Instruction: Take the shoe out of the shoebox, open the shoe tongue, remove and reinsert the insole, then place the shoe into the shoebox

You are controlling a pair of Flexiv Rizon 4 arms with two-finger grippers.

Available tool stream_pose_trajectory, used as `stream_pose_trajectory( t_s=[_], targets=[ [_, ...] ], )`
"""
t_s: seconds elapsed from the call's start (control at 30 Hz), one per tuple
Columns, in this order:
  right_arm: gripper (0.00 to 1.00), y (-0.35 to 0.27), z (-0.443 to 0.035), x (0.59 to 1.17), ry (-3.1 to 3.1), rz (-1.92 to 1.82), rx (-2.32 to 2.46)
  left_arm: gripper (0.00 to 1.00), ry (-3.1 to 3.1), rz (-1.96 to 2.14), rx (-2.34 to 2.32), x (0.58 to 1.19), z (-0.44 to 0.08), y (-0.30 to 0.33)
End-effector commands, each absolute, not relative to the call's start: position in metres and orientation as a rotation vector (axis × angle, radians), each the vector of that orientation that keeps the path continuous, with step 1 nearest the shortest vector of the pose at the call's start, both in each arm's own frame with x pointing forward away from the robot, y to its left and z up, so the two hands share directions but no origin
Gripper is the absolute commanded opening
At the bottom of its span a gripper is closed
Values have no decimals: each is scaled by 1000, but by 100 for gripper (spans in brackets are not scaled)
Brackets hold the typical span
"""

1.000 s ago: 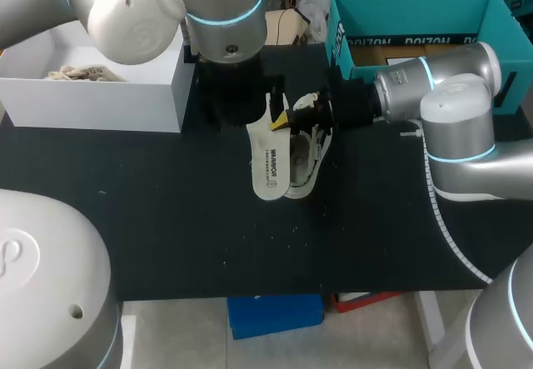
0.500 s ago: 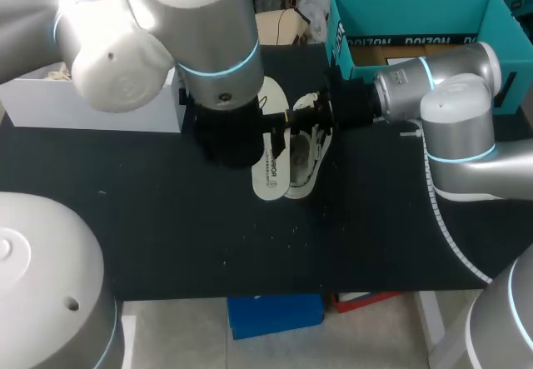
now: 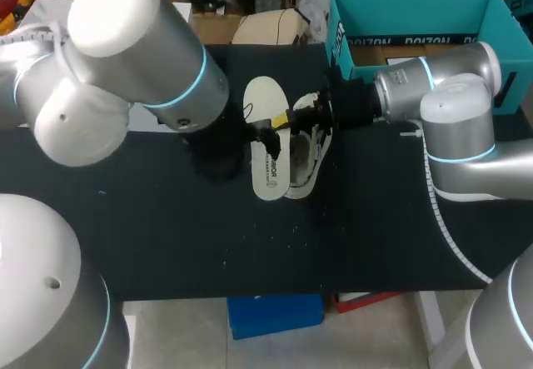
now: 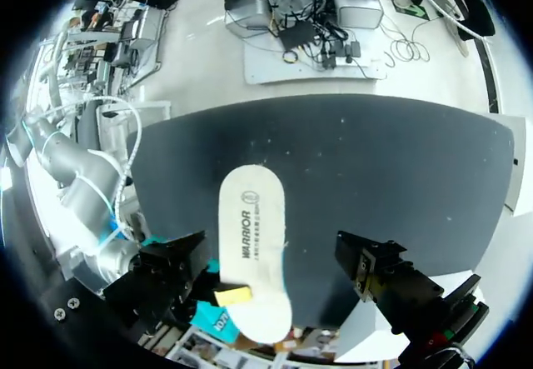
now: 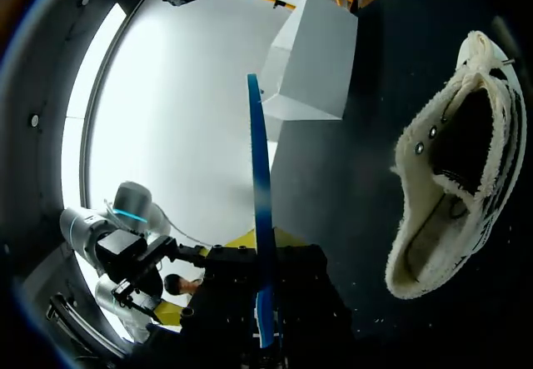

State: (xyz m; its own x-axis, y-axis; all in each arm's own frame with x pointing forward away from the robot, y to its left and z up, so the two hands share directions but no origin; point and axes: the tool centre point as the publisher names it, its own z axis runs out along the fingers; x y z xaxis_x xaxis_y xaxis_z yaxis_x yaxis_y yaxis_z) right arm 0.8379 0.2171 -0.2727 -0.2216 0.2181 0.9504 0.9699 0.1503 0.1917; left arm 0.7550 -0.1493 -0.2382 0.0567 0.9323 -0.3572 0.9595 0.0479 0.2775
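Bright overhead light glinted off the left arm's [image 3: 133, 77] white shell — a bright white background filled much of the right wrist view.

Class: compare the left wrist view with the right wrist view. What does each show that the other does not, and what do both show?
Only the left wrist view: the flat printed face of the insole, with the left hand open and clear of it. Only the right wrist view: the shoe, its opening in sight, and the insole seen edge-on. Both: the insole held by the right hand, and the black table.
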Motion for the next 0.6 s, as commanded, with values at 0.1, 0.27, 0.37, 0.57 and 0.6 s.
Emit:
stream_pose_trajectory(
  t_s=[0.1,0.27,0.37,0.57,0.6],
  targets=[
    [0,218,-273,838,-1599,-1143,-1176,100,1477,-561,1530,753,-257,-117],
    [0,218,-273,838,-1599,-1143,-1176,100,1477,-561,1530,753,-257,-117],
    [0,218,-273,838,-1599,-1143,-1176,100,1477,-561,1530,753,-257,-117],
    [0,218,-273,838,-1599,-1143,-1176,100,1477,-561,1530,753,-257,-117],
    [0,218,-273,838,-1599,-1143,-1176,100,1477,-561,1530,753,-257,-117]
  ],
)
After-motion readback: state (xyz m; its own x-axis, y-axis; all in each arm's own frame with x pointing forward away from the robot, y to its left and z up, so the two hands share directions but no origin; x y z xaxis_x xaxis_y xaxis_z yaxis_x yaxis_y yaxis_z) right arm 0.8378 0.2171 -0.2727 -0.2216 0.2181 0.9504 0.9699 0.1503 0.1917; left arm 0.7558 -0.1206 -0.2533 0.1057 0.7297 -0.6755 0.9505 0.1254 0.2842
